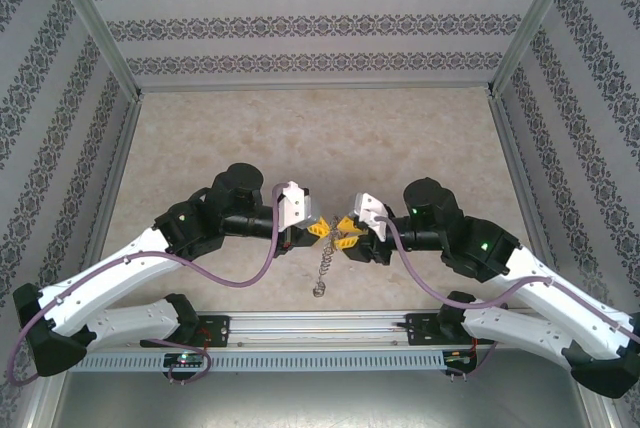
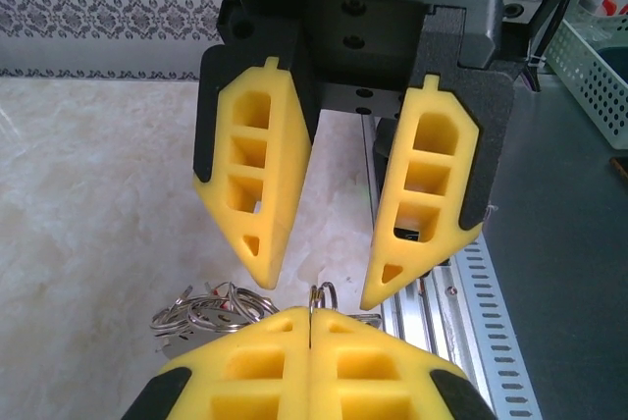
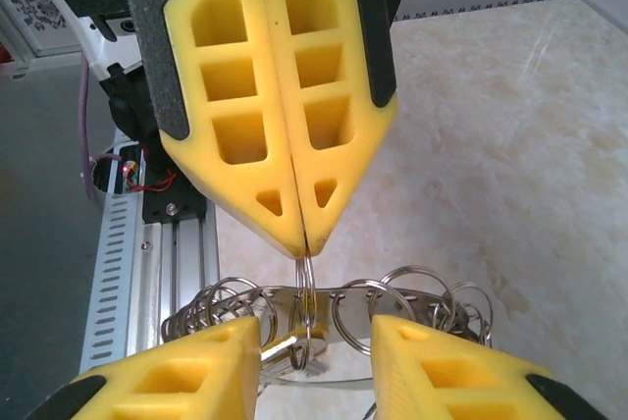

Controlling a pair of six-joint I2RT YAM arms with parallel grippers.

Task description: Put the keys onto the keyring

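Currently you're working the handover step: your left gripper (image 3: 305, 243) is clenching the keyring (image 3: 307, 281) edge-on, toward 6 o'clock on the table (image 1: 300, 138). Your right gripper (image 3: 312, 330), at 3 o'clock of it, is hanging released, jaws part open, straddling a bunch of metal loops (image 3: 412, 288). Next, I'd judge, you're closing your right gripper on the loops, though I cannot tell a key apart among them.

— What sort of place are you working in?
— A robot lab cell, I'd say. I see wallpaper-patterned panels (image 1: 320, 23) on aluminium posts (image 1: 93, 23) boxing in a marble-look counter (image 1: 300, 138), a slotted cable duct (image 1: 300, 360) along its near edge, and a white plastic basket (image 2: 589, 77) off to one side.
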